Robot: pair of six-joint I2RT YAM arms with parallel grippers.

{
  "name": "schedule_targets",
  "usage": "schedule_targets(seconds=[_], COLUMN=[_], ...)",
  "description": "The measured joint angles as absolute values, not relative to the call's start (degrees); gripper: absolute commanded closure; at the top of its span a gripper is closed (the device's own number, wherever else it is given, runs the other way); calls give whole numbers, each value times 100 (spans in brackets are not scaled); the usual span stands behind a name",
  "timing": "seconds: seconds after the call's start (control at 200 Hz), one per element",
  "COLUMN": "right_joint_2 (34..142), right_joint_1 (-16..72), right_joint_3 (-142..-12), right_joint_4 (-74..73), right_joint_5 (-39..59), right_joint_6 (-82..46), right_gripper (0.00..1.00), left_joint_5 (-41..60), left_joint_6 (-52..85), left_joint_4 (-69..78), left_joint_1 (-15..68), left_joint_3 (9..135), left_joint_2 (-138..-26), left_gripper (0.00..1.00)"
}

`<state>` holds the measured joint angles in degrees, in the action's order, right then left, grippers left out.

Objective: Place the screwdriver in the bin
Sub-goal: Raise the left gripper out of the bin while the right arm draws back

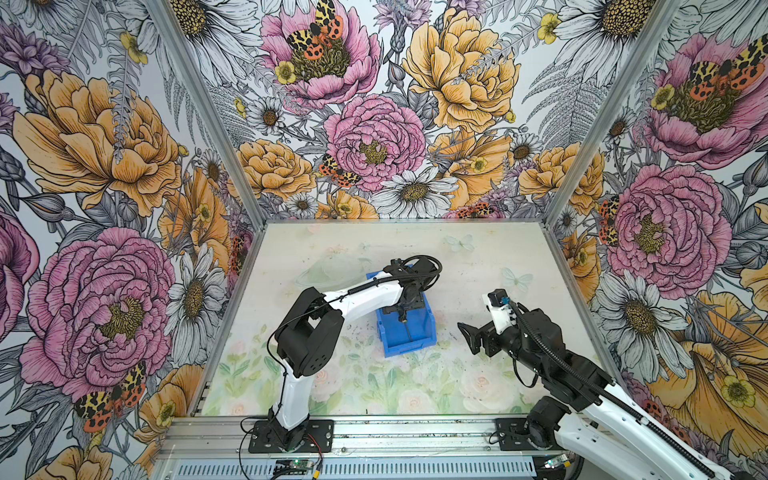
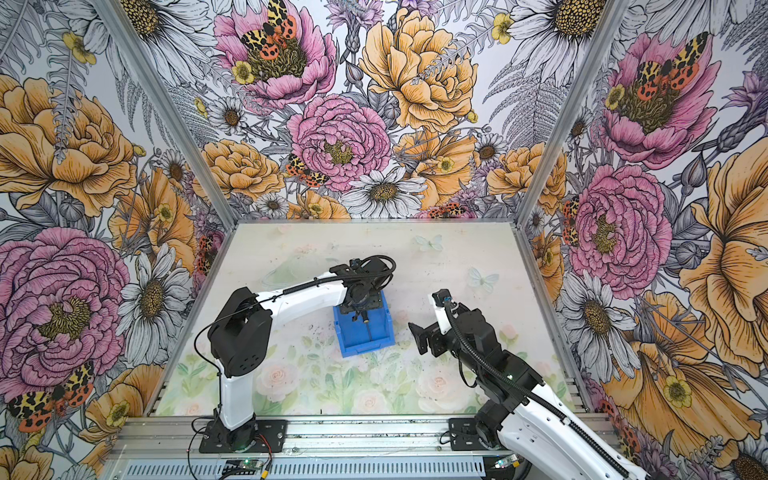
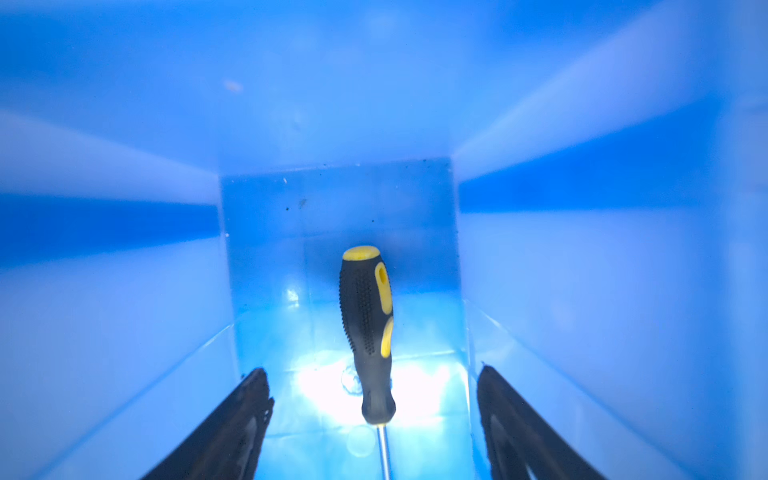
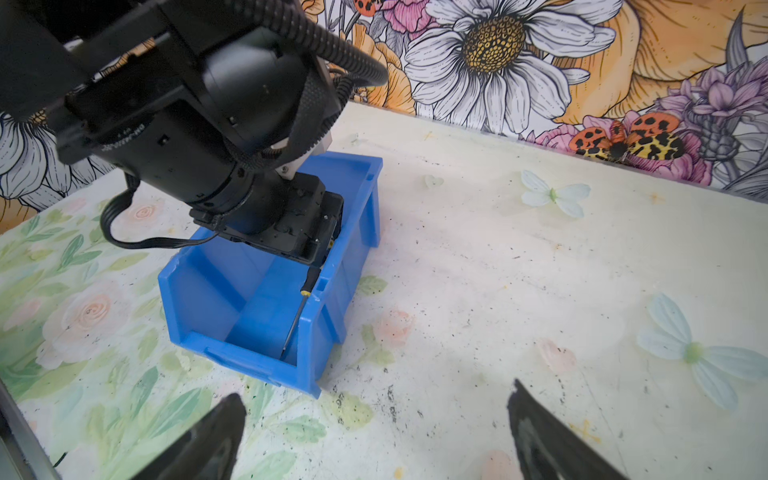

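Note:
The blue bin (image 1: 386, 337) (image 2: 343, 338) stands mid-table, its low front end towards the table's front edge. The screwdriver (image 3: 368, 328) lies inside on the bin's floor, black-and-yellow handle towards the tall end wall, thin shaft (image 4: 296, 309) towards the low end. My left gripper (image 3: 371, 371) reaches down into the bin and is open. Its fingers (image 3: 243, 419) stand wide on either side of the handle and touch nothing. In both top views the left gripper (image 1: 405, 307) (image 2: 360, 309) hides the handle. My right gripper (image 4: 376, 392) (image 1: 468, 334) hovers open and empty, right of the bin.
The bin's tall side walls (image 3: 582, 291) lie close outside both left fingers. The left arm's wrist (image 4: 208, 124) hangs over the bin's tall end. Printed table surface (image 1: 478, 257) stretches around the bin, with floral walls on three sides.

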<state>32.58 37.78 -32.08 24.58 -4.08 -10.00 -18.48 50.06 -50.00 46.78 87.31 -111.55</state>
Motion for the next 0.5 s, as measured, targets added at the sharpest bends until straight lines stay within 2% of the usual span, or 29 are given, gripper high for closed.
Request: schedule_targets(seconds=[0.14,0.501], right_joint_2=[3081,2853], right_joint_1=[3778,3739], right_joint_3=[-3208,-3203], right_joint_4=[2458,2462], right_joint_5=[-668,-1339], right_joint_6=[-1002,-1177], right_gripper=[1,0], left_joint_5=[-1874,-2499], left_joint_6=[4866,4147], left_joint_4=[-5083,-5210], left_joint_1=[4781,5144], left_joint_3=[8731,8512], left_joint_2=[-10814,-9150], left_gripper=[2,1])
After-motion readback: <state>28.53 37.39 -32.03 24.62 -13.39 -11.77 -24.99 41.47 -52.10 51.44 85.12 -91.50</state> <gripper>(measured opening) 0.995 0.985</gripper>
